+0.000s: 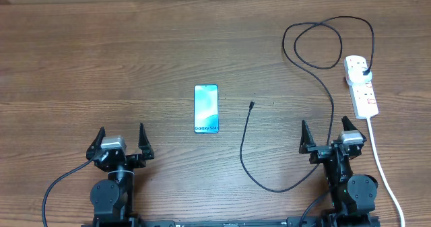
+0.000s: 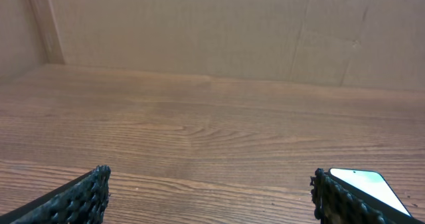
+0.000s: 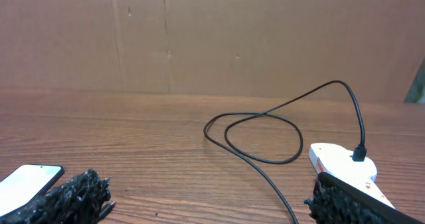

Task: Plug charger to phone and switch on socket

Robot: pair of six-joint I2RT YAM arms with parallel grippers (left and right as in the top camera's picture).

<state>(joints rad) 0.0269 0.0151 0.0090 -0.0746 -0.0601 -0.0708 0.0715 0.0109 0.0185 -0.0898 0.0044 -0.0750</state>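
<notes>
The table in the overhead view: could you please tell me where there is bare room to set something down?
Widest bare patch: the table left of the phone, beyond the left gripper. A narrower strip lies between phone and charger. Crowded on the right: the charger's loops, the socket, its white cord and the right gripper.

The phone [image 1: 206, 109] shows a blue gradient (dark lettering); charger cable [image 1: 246, 126] black; power strip [image 1: 363, 95] white, touched with red; worktop [image 1: 101, 65] brown wood-grain.

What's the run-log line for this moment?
left hand: open, empty | right hand: open, empty | phone: screen up, unplugged | charger: plugged into power strip, connector tip lying apart from phone
</notes>
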